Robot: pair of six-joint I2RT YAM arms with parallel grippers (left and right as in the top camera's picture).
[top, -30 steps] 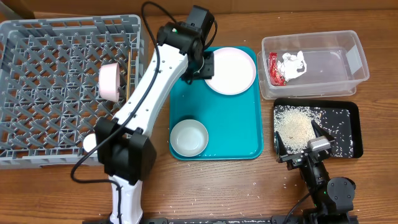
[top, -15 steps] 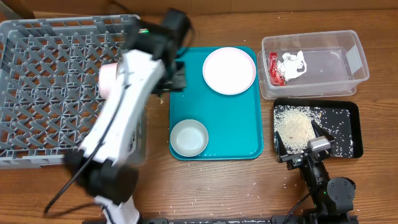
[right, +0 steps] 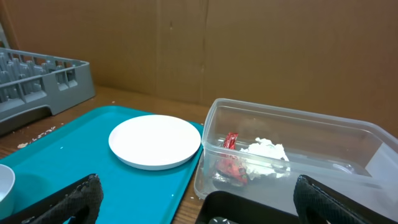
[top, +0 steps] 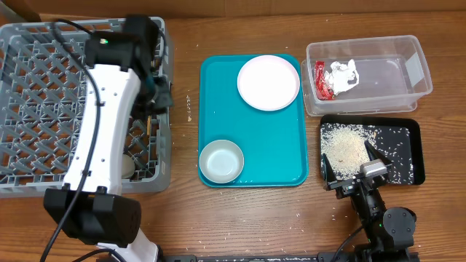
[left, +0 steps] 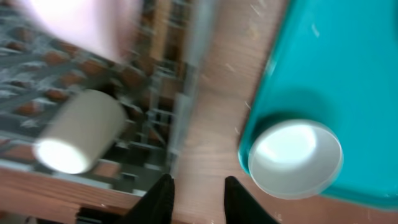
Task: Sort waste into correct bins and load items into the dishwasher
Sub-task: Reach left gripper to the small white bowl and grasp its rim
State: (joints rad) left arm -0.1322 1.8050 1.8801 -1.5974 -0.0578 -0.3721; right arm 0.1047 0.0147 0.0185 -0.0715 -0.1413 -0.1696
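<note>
The grey dish rack [top: 44, 109] stands at the left. My left gripper [top: 156, 100] hangs over its right edge, open and empty [left: 200, 202]. A small white cup [left: 78, 130] lies on its side in the rack [top: 125, 166], with a blurred pinkish dish [left: 81, 25] beyond it. A white plate [top: 269, 82] and a white bowl [top: 220, 161] sit on the teal tray [top: 284, 145]. The clear tub [top: 393, 73] holds the red wrapper [top: 321, 78] and the tissue [top: 344, 75]. The black tray [top: 400, 145] holds rice [top: 346, 145]. My right gripper [top: 349, 173] is open and empty at the black tray's front edge.
Loose rice grains [top: 342, 215] lie scattered on the wooden table between the rack and the teal tray. A cardboard wall [right: 249, 43] stands behind the table. The left arm's white link [top: 102, 145] spans the rack's right side.
My left arm has swung left, from beside the plate on the teal tray to over the rack's right edge. The right arm has not moved.
</note>
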